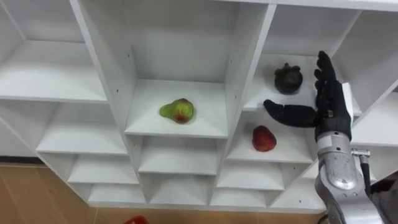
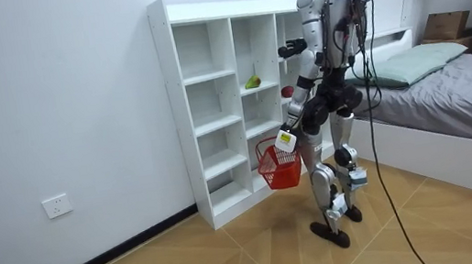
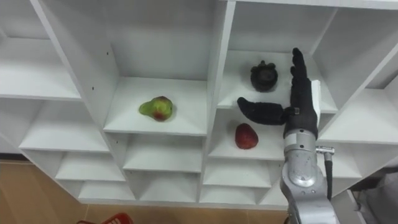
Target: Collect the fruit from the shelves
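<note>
The dark fruit lies just left of our right hand.
It sits on a closet shelf, level with our straight, spread fingers, which hold nothing; the thumb points left beneath it. The red fruit is one shelf down, the pear one column left. The red basket hangs at our left hand, grip unreadable.

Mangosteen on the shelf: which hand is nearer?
Right. The right hand, open, is raised just right of the mangosteen; the left hand hangs low by the red basket, far below.
</note>
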